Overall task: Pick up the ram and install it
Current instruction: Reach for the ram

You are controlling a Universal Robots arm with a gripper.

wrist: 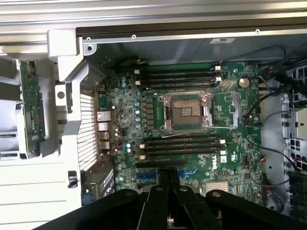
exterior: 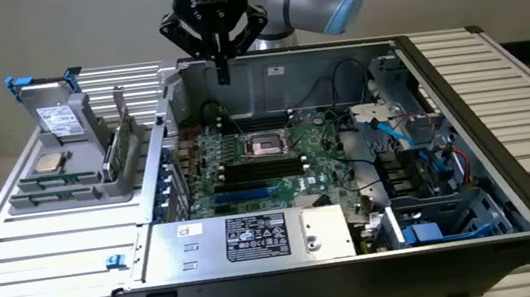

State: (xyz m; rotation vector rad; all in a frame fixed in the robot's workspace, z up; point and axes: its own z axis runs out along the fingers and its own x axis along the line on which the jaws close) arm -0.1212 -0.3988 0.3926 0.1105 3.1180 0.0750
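The ram (exterior: 119, 148) is a thin green stick standing on edge in a grey holder (exterior: 70, 193) outside the computer case, at the exterior view's left; in the wrist view the ram (wrist: 30, 108) stands beside the case wall. My gripper (exterior: 224, 77) hangs above the back of the open case, well apart from the ram, shut with nothing between its fingers. In the wrist view the gripper (wrist: 168, 172) has its fingertips pressed together over the green motherboard (wrist: 120, 120). Black ram slots (wrist: 182, 143) lie empty beside the processor socket (wrist: 186, 111), with more slots (wrist: 177, 76) on its other side.
The holder also carries a square silver processor (exterior: 50, 162) and a drive with blue tabs (exterior: 56, 112). Inside the case are a silver power supply (exterior: 250, 238), cables and drive bays (exterior: 415, 154) at the exterior view's right. The case wall (exterior: 168, 129) stands between ram and motherboard (exterior: 279, 184).
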